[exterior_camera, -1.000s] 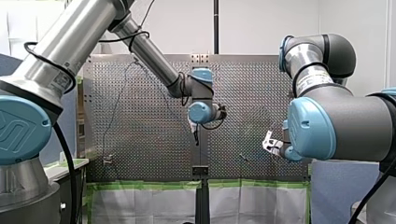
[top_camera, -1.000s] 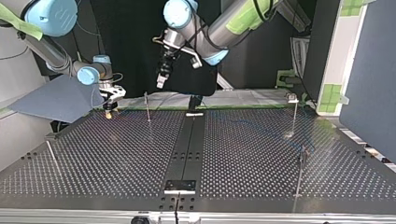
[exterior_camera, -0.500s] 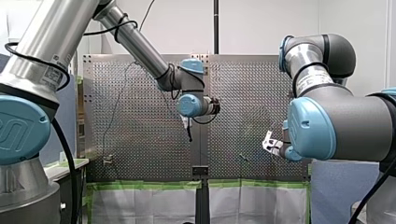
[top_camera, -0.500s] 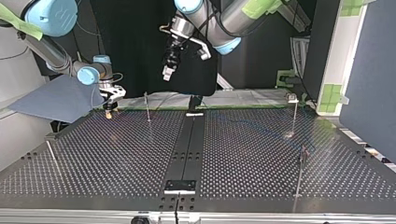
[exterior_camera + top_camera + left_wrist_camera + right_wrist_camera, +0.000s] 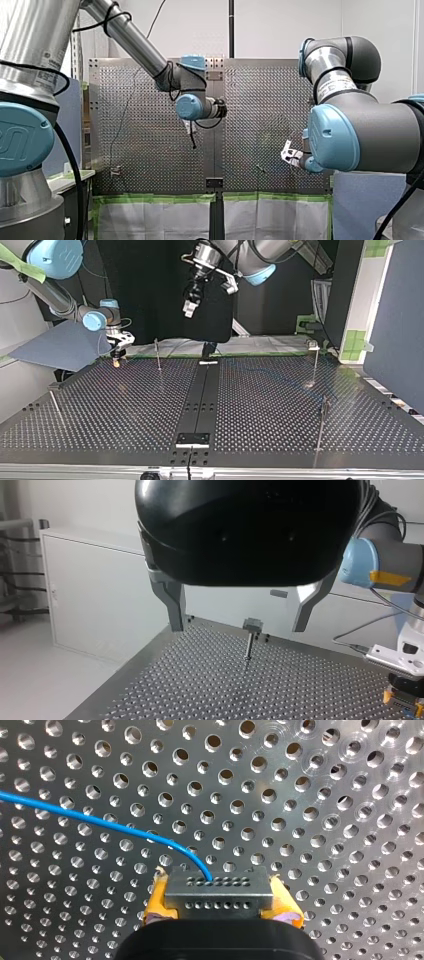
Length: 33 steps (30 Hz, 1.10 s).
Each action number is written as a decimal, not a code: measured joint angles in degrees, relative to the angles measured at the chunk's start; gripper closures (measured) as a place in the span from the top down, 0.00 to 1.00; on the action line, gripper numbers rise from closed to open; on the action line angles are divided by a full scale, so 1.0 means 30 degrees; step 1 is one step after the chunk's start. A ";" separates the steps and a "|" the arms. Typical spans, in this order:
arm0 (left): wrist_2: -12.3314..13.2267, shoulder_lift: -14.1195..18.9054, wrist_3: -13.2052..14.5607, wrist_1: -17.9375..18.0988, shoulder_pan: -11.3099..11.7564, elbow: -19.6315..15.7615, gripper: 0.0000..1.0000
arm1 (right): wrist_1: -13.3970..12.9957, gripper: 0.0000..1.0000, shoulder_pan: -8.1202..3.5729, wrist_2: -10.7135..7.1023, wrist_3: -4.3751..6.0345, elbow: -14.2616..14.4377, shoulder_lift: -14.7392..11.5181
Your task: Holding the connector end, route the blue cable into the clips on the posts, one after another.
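In the top view you have the perforated table (image 5: 125, 405), split by a black strip (image 5: 200, 395) running from six to twelve o'clock, with a bright plate (image 5: 192, 439) at its six o'clock end. A grey-blue sheet (image 5: 60, 347) lies at nine o'clock. Green tape (image 5: 356, 342) patches a white panel (image 5: 370, 295) at two o'clock. In the front view, white sheeting (image 5: 150, 217) hangs at six o'clock. The left wrist view shows a white cabinet (image 5: 100, 590) beyond the table's edge.

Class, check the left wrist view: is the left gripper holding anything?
No: the left gripper is open, with nothing between its fingers; only a post stands beyond.
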 joint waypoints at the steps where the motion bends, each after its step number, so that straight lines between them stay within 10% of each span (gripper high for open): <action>1: 0.0005 0.0204 -0.0050 0.0036 0.0012 -0.0208 1.00 | 0.0000 0.00 0.0000 0.0000 -0.0006 0.0002 0.0000; 33: -0.0983 0.0086 -0.1024 0.3026 0.0441 -0.5235 1.00 | 0.0007 0.00 -0.0091 -0.0096 0.0002 -0.0014 0.0001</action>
